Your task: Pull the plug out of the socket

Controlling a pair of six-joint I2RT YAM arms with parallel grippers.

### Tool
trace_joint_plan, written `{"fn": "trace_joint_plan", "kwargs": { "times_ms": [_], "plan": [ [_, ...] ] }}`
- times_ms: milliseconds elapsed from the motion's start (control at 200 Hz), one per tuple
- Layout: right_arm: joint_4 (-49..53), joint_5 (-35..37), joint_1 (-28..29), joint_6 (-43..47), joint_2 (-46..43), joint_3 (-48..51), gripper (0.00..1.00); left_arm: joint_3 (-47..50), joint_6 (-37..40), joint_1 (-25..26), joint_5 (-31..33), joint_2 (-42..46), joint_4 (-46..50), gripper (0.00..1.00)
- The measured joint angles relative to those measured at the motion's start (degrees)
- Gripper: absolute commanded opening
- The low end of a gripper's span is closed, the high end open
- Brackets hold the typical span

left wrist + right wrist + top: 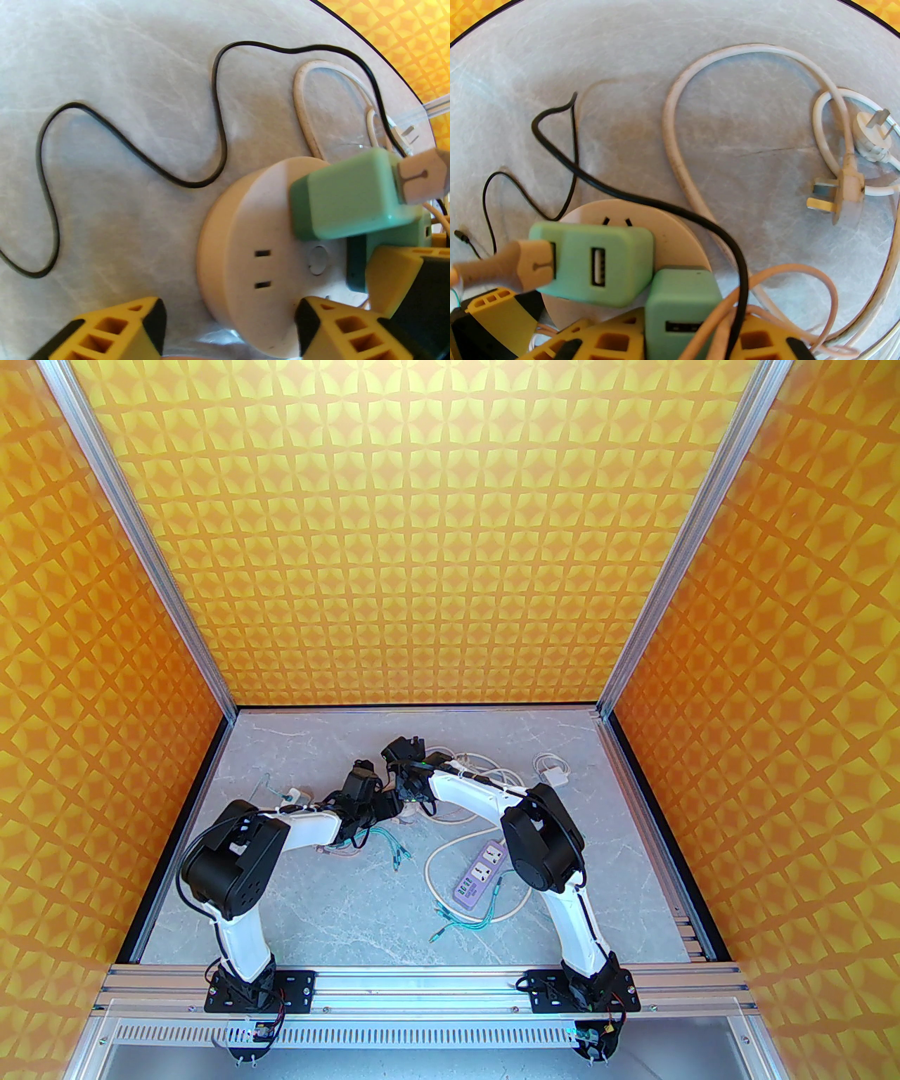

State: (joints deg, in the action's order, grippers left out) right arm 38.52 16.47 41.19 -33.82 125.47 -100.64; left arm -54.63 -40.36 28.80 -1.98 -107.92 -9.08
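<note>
Round cream socket (pixel 242 228), a smooth plastic puck, lies flat on the marbled grey table (pixel 105 70). Two mint-green boxes with rounded corners stand on its face. The right gripper (pixel 682 337) has its yellow, hollow-celled fingers (pixel 615 327) clamped on the plug (pixel 678 299) at the socket's edge, one finger on either side. Just beside it is the other charger (pixel 590 263), with a beige USB connector (pixel 520 267) pushed into its port. On the left gripper (pixel 230 309) the fingers are apart: one is off the rim above the table, the other over the socket's face, and they grip nothing. A glossy black cord (pixel 742 281) drapes across the socket.
</note>
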Motion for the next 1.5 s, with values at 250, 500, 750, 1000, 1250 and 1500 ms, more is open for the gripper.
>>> {"fn": "trace_joint_plan", "kwargs": {
  "times_ms": [250, 500, 750, 1000, 1250, 1500],
  "plan": [
    [0.3, 2.1, -0.8, 1.2, 0.3, -0.8, 0.22, -3.3, -2.3, 0.6, -0.1, -2.6, 0.5, 0.52],
    [1.0, 3.5, -0.5, 2.4, 0.8, -1.7, 0.2, -4.2, -3.2, 0.8, -0.1, -3.1, 1.2, 0.52],
    [-0.4, -0.5, -1.8, 1.1, 0.1, -0.6, 0.22, -5.8, -3.3, 0.9, 0.0, -3.8, 2.7, 0.52],
    [1.0, 4.6, -1.0, 3.0, 0.2, -1.1, 0.22, -6.7, -3.3, 1.1, -0.1, -4.3, 3.3, 0.52],
    [-0.6, 1.1, -2.0, 2.0, -0.2, 0.0, 0.23, -7.8, -3.3, 1.3, -0.1, -4.9, 4.0, 0.51],
    [1.0, 1.2, -2.3, 2.2, -0.1, -1.1, 0.25, -8.7, -3.3, 1.4, -0.1, -5.4, 5.2, 0.51]
  ]
}}
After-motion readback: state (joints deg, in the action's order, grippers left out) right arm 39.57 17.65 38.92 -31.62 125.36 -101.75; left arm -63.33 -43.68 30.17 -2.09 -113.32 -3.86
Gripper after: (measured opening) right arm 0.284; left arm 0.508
